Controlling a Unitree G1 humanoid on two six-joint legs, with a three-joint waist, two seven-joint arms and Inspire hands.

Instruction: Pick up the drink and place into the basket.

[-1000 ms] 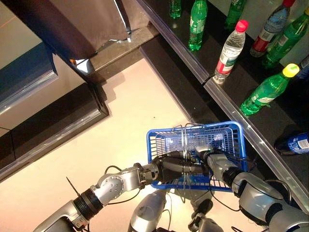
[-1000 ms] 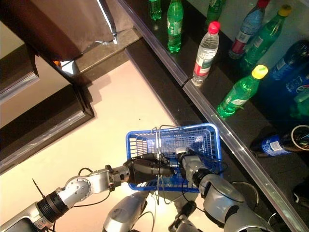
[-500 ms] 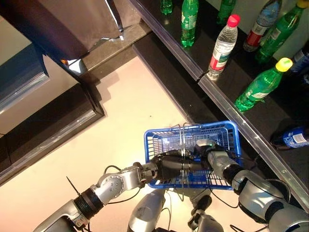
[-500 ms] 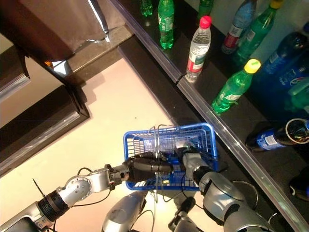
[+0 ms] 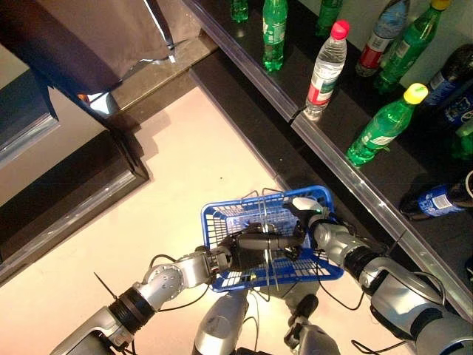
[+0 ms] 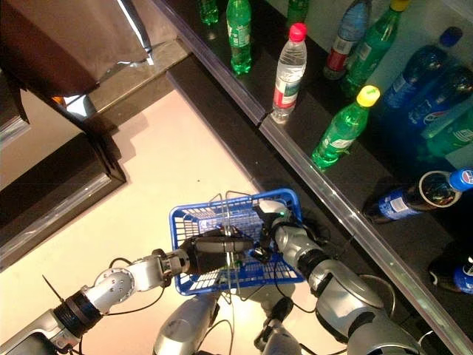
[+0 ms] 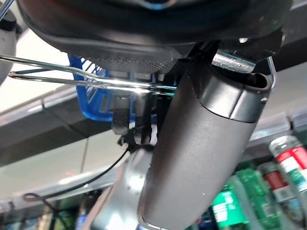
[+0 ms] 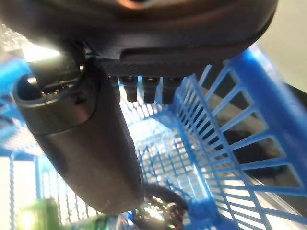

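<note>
The left robot hand (image 5: 251,248) is closed around the wire handles (image 5: 272,222) of the blue basket (image 5: 295,270). The right robot hand (image 5: 314,222) is inside the basket; fingers fully spread.

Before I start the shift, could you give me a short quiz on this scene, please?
1. The green bottle nearest the basket has which cap? A yellow, B pink, C blue.
2. True or false: the basket stands on the shelf.
3. Which robot hand grips the wire handles?
Key: 1 A. 2 false. 3 the left robot hand.
</note>
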